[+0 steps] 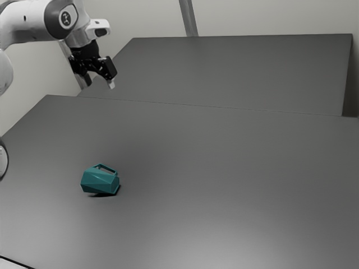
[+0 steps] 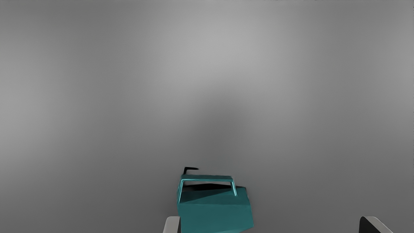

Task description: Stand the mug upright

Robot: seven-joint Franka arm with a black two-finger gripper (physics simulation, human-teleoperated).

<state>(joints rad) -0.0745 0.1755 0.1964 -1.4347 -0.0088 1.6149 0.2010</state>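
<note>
Teal faceted mug (image 1: 100, 182) lying on its side on the grey tabletop (image 1: 224, 168), toward the exterior view's left, with its looped handle (image 2: 207, 177) raised along its upper side. The black two-finger gripper (image 1: 99, 83) hangs above the table, well apart from the mug, its fingers spread wide with nothing clamped between them. In the wrist view, the mug appears nearer one fingertip than the other, partly within the span between them.

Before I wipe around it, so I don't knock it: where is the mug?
The mug lies on its side on the table, toward the exterior view's left, lower than the open gripper.
</note>
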